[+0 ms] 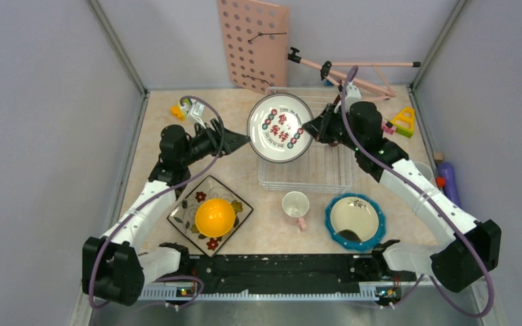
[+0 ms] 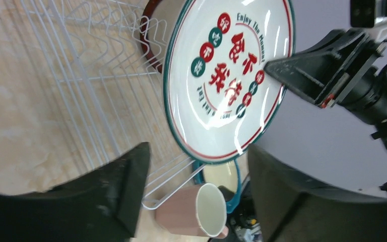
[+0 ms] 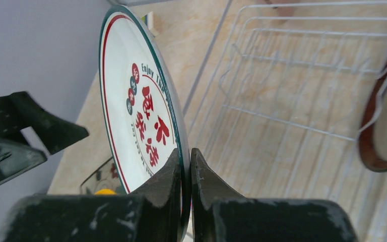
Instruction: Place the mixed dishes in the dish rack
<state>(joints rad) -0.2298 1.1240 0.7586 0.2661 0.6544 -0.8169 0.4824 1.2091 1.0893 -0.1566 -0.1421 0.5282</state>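
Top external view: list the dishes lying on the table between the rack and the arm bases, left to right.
square floral plate → pink cup → teal dish. The orange bowl sits on the square plate, so it has no place of its own.

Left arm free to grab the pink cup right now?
Probably yes. The left gripper is open and empty, and the pink cup sits in the open by the dish rack's near edge, nothing over it.

A printed plate [image 1: 280,127] – tilted – above white wire rack [image 1: 323,171].
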